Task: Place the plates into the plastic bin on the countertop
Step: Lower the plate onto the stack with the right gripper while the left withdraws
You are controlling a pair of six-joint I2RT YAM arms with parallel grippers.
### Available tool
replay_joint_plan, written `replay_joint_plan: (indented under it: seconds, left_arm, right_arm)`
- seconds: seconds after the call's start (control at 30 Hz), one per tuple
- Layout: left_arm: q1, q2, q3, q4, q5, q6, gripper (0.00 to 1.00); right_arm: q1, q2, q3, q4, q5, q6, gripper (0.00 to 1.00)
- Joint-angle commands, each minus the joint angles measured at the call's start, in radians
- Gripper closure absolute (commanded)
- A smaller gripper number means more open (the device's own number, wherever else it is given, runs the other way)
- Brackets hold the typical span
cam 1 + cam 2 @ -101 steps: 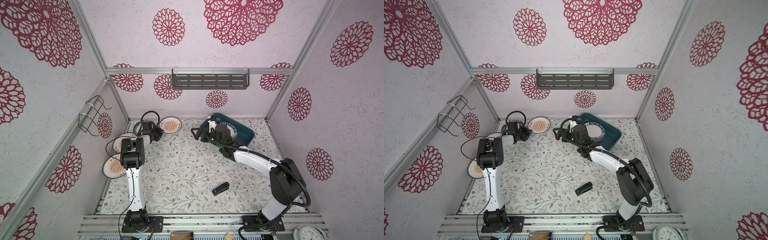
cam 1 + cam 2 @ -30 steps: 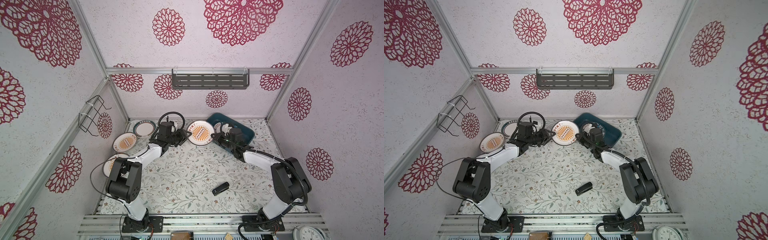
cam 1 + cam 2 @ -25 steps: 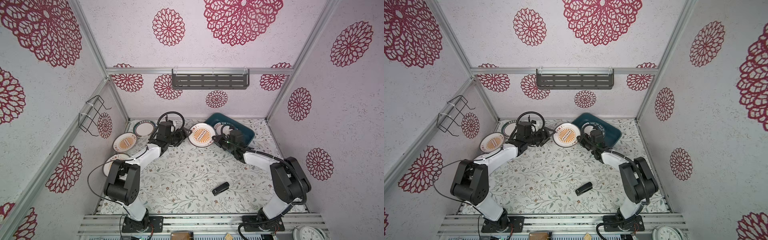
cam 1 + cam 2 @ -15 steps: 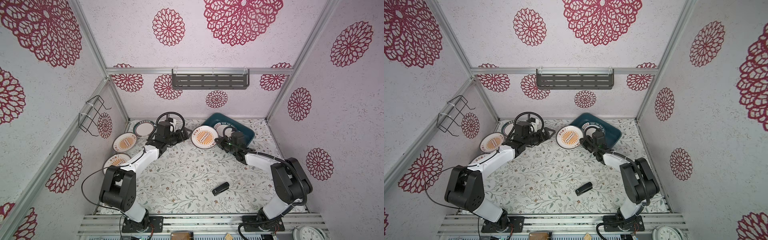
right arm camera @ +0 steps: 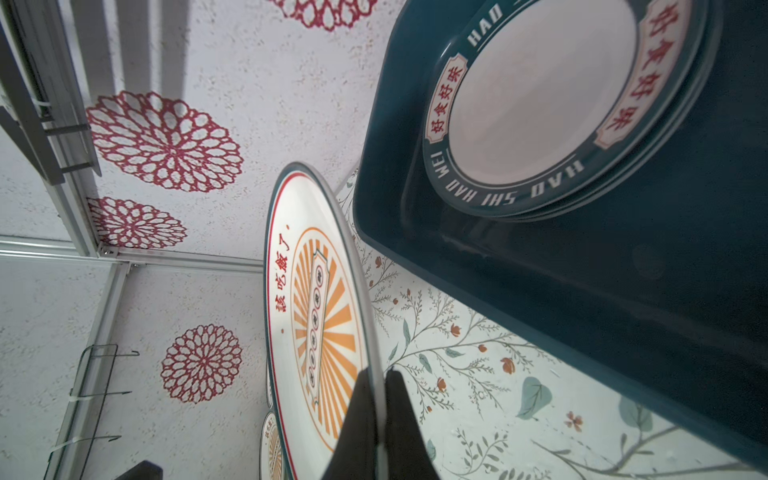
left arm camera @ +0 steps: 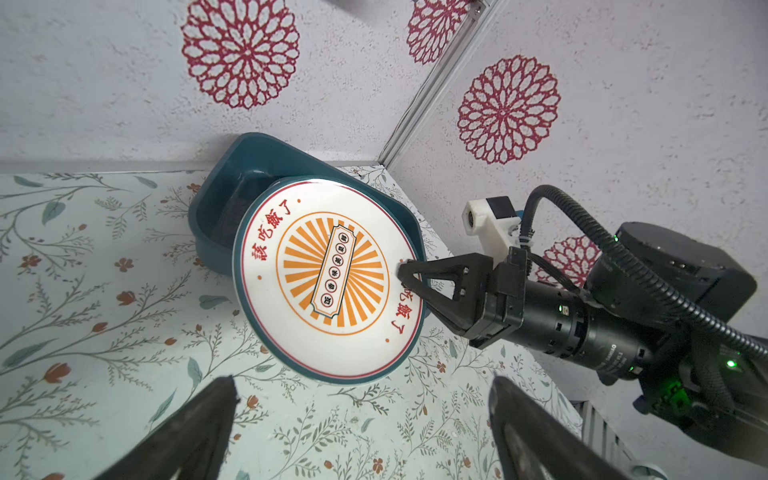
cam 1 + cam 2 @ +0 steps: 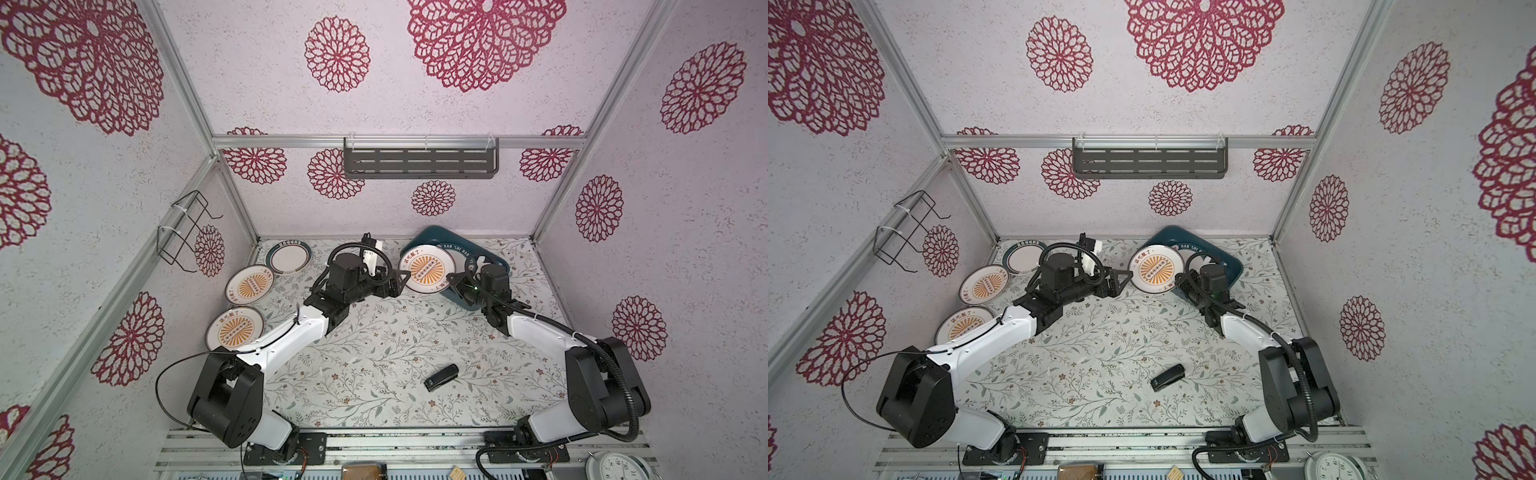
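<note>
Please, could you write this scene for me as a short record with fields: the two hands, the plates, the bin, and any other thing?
left hand: open, holds nothing, faces the lifted sunburst plate
right hand: shut on that plate's rim; plate tilted, off the countertop, next to the plastic bin
bin contents: stack of teal-rimmed plates
plates on countertop: teal-rimmed plate, one sunburst plate, another sunburst plate
other: small black object on the countertop
</note>
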State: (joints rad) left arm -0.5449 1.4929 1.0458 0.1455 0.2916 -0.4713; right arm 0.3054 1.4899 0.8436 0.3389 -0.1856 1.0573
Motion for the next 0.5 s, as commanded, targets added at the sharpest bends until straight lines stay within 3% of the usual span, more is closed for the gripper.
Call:
replay_joint_plan:
  seconds: [0.0, 0.27, 0.47]
  left_arm:
    - [-0.039, 0.021, 0.029, 0.047, -0.046, 0.094, 0.03]
    - [-0.09, 0.114, 0.098, 0.084, -0.115, 0.171, 0.03]
    - [-0.099, 0.189, 0.151, 0.09, -0.14, 0.186, 0.03]
  right_arm:
    - [-0.035, -0.046, 0.011, 0.025, 0.014, -0.01, 1.0]
    - [-0.133, 0.041, 0.08, 0.02, -0.022, -0.027, 1.0]
    - [-0.17, 0.171, 0.206, -0.036, 0.028, -0.095, 1.0]
